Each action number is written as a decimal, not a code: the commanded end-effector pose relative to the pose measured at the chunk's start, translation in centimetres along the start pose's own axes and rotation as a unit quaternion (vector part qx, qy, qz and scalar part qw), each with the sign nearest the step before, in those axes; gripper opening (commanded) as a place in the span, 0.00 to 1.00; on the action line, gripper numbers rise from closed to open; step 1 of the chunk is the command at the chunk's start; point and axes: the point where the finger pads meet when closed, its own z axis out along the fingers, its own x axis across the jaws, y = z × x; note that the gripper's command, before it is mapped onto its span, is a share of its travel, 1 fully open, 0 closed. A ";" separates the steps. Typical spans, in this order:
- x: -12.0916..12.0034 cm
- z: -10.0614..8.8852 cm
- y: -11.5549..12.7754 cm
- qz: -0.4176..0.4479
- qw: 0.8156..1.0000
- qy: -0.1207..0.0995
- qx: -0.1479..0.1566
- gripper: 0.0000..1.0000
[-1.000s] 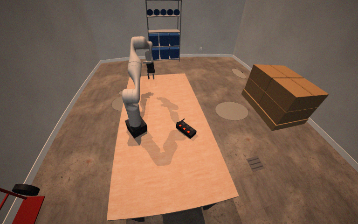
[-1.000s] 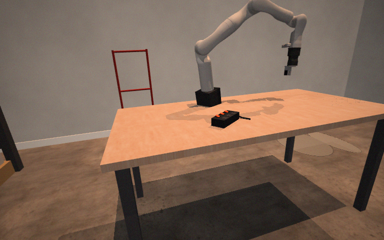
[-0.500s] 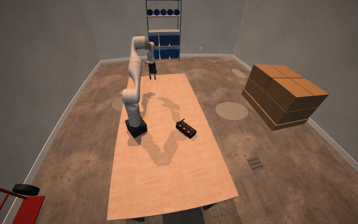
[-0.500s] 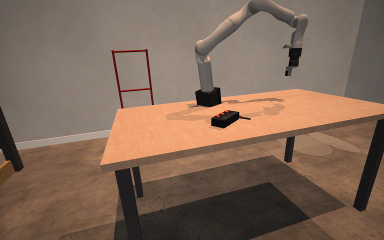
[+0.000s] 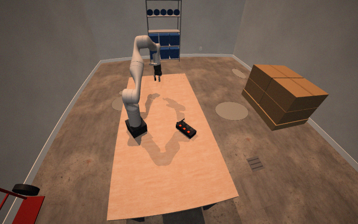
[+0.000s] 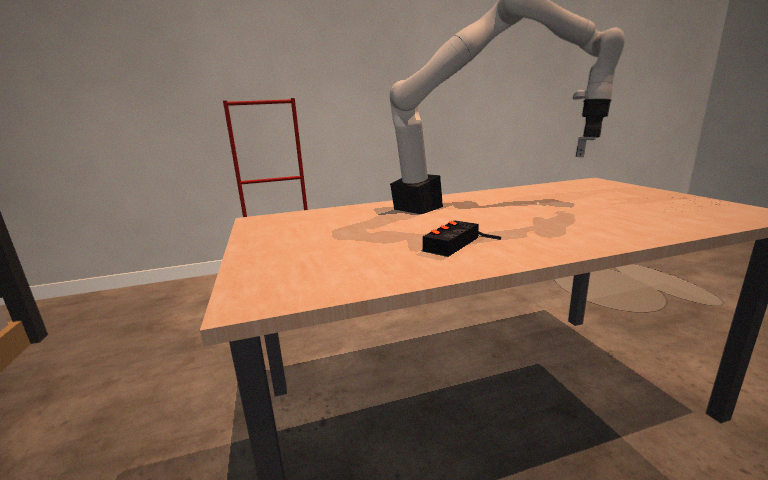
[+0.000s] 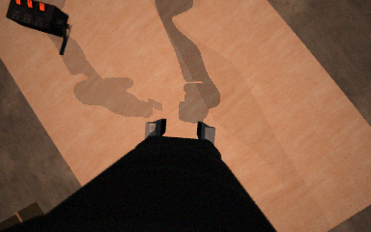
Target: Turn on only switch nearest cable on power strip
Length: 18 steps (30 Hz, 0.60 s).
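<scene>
A black power strip (image 5: 186,129) lies flat on the wooden table, right way up, with three red switches on top and a short black cable stub at its far end. It also shows in the exterior view (image 6: 450,236) and at the top left corner of the wrist view (image 7: 36,15). I cannot tell the position of each switch at this size. My gripper (image 5: 156,78) hangs high above the far part of the table, well away from the strip. It is open and empty, as the exterior view (image 6: 581,151) and the wrist view (image 7: 180,130) also show.
The arm's black base (image 5: 135,128) stands on the table left of the strip. A shelf with blue boxes (image 5: 163,39) is behind the table. Stacked cardboard boxes (image 5: 282,92) sit on the floor at the right. A red frame (image 6: 266,155) stands behind the table.
</scene>
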 end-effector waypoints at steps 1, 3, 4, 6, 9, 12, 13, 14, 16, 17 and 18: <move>-2.3 0.3 0.4 0.036 0.999 0.000 0.002 1.00; -2.3 0.3 0.4 0.036 0.999 0.000 0.002 1.00; -2.3 0.3 0.4 0.036 0.999 0.000 0.002 1.00; -2.3 0.3 0.4 0.036 0.999 0.000 0.002 1.00; -3.0 0.5 0.5 0.050 0.999 0.000 0.003 1.00; -3.0 0.5 0.5 0.050 0.999 0.000 0.003 1.00; -3.0 0.5 0.5 0.050 0.999 0.000 0.003 1.00; -3.6 0.7 0.6 0.064 0.998 -0.001 0.004 1.00; -3.6 0.7 0.6 0.064 0.998 -0.001 0.004 1.00; -3.6 0.7 0.6 0.064 0.998 -0.001 0.004 1.00; -3.6 0.7 0.6 0.064 0.998 -0.001 0.004 1.00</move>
